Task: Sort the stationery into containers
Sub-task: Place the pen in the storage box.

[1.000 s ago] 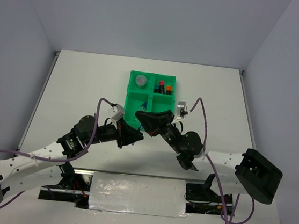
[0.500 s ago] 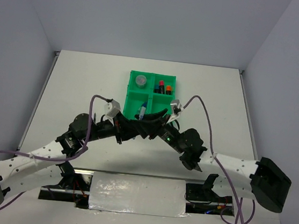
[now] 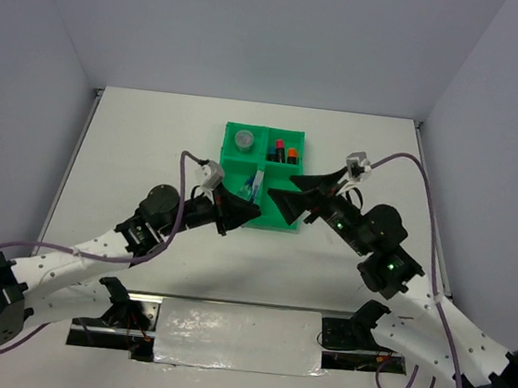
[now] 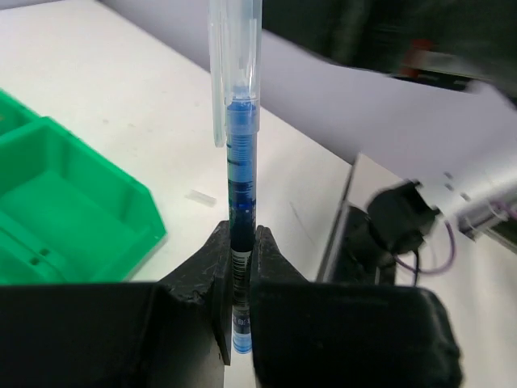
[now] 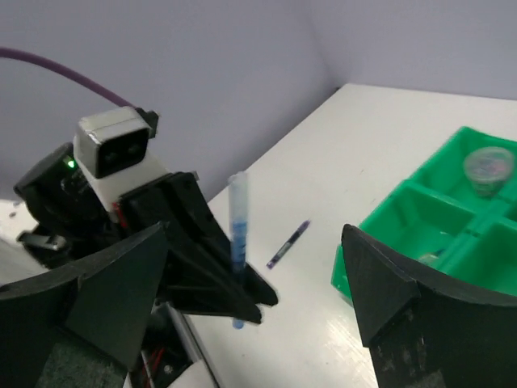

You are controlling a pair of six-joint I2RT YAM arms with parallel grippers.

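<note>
My left gripper (image 4: 242, 271) is shut on a thin blue pen (image 4: 242, 162) with a clear cap, which stands upright between the jaws. From above, the left gripper (image 3: 246, 209) holds the pen (image 3: 255, 186) over the near left part of the green tray (image 3: 228, 164). My right gripper (image 3: 283, 206) stands open just right of the pen, with nothing between its fingers. Through the right wrist camera, the pen (image 5: 238, 234) and the left gripper (image 5: 202, 267) show between my spread right fingers (image 5: 121, 283). A grey disc (image 3: 244, 140) and red-capped markers (image 3: 283, 150) lie in the far compartments.
A second thin dark pen (image 5: 288, 244) lies on the white table left of the tray (image 5: 452, 218). The disc (image 5: 489, 162) sits in a far compartment. The right arm's base and cable (image 4: 404, 226) show behind the held pen. Grey walls surround the table.
The right gripper opened, let go of the blue pen and drew back to the right. The left gripper kept hold of the pen and carried it toward the tray.
</note>
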